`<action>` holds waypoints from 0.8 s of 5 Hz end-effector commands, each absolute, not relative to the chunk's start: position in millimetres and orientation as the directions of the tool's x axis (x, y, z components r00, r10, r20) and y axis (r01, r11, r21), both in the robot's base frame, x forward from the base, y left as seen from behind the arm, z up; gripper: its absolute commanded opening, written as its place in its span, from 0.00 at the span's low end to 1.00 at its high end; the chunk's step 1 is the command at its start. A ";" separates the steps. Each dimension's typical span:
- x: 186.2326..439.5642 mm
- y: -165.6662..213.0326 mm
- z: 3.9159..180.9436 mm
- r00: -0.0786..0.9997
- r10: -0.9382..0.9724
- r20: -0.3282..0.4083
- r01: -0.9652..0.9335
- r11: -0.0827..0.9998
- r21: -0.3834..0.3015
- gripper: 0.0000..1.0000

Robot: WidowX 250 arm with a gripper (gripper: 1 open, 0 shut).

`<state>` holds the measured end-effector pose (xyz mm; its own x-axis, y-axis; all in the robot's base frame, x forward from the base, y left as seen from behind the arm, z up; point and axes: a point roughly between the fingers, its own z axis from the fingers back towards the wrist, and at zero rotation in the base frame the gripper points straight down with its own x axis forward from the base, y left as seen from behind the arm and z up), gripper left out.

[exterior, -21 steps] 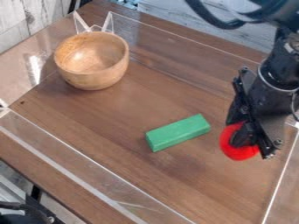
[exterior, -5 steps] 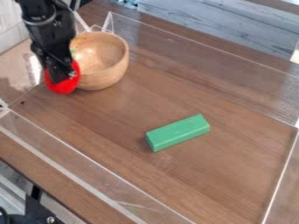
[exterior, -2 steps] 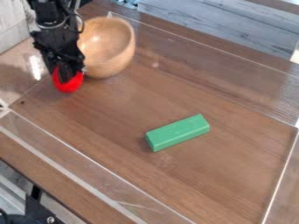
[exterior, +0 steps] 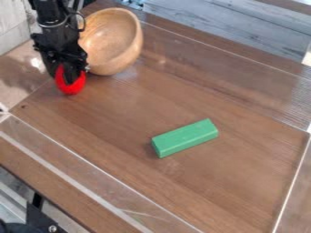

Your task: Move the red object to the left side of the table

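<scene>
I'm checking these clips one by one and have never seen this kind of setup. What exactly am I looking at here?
One camera looks down at an angle on a brown table with a clear raised rim. The black machine at the upper left is a robot arm; its grasping end, the gripper, points down over a small red toy fruit, the red object, at the table's left side. Whether the fingers are gripping it or have let go cannot be told. Beside it sits a wooden bowl, tipped up on its side. A green block lies apart, towards the right.
</scene>
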<state>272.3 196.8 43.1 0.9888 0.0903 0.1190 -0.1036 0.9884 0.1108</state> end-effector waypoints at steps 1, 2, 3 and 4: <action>277.2 202.0 64.1 0.979 0.127 0.162 -0.150 0.979 0.137 1.00; 279.5 205.7 61.6 0.974 0.165 0.158 -0.186 0.974 0.131 1.00; 281.6 208.6 57.0 0.968 0.197 0.155 -0.216 0.969 0.122 0.00; 284.2 212.3 66.0 0.970 0.191 0.149 -0.208 0.971 0.114 1.00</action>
